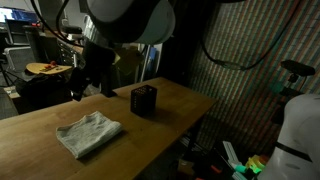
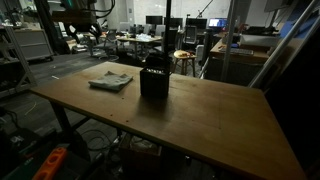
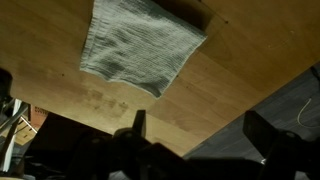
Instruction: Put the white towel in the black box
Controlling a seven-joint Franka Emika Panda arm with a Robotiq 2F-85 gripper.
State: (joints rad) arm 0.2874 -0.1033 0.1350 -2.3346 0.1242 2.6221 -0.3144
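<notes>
Wooden table [image 2: 205, 118] — white towel [image 2: 110, 80], black box [image 2: 153, 78] apart — cluttered desks [image 2: 135, 42] behind.

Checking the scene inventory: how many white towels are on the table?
1. The white towel lies flat on the wooden table, apart from the black box. The box's inside is hidden, so another could sit there.

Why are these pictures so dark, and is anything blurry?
Both exterior views are dim, the black box a plain silhouette; in the wrist view the white towel is bright and sharp, the open gripper shadowed and blurred.
</notes>
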